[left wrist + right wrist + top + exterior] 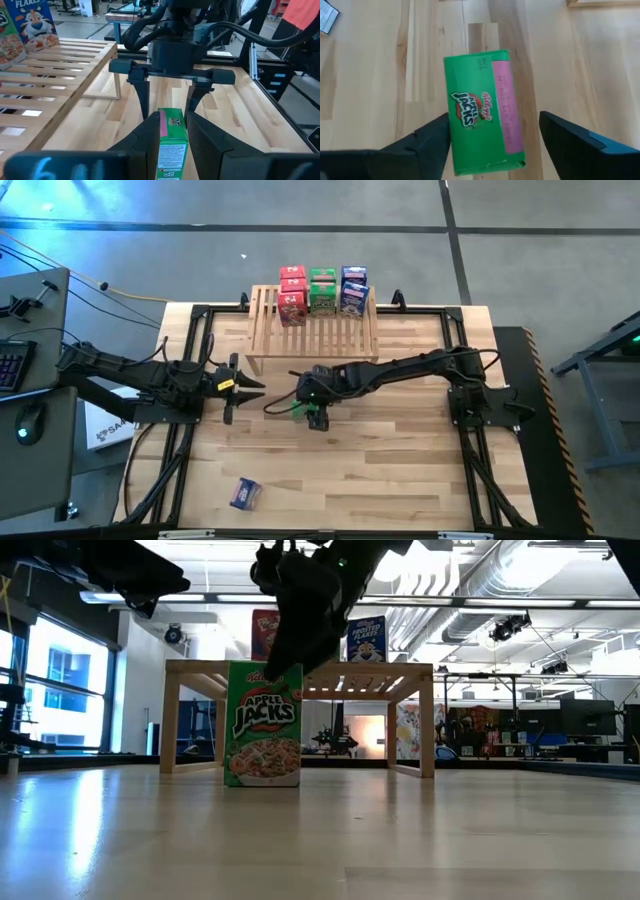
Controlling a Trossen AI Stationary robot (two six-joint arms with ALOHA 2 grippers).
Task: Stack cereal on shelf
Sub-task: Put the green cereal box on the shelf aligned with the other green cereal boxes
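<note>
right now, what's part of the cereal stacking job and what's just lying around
Job: shelf, boxes on it, green box under the open right gripper, blue box lying flat, left gripper waiting beside.
Lying about: keyboard and mouse on the side desk, loose cables.

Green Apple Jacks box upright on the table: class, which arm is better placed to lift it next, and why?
Right. The right hand hangs directly above the green box, fingers open either side; the left hand waits off to its side.

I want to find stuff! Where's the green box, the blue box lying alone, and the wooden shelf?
green box (pixel 262 722): low view, printed front.
blue box (pixel 245 494): high view, its middle.
wooden shelf (pixel 345 335): high view, bare slats.
</note>
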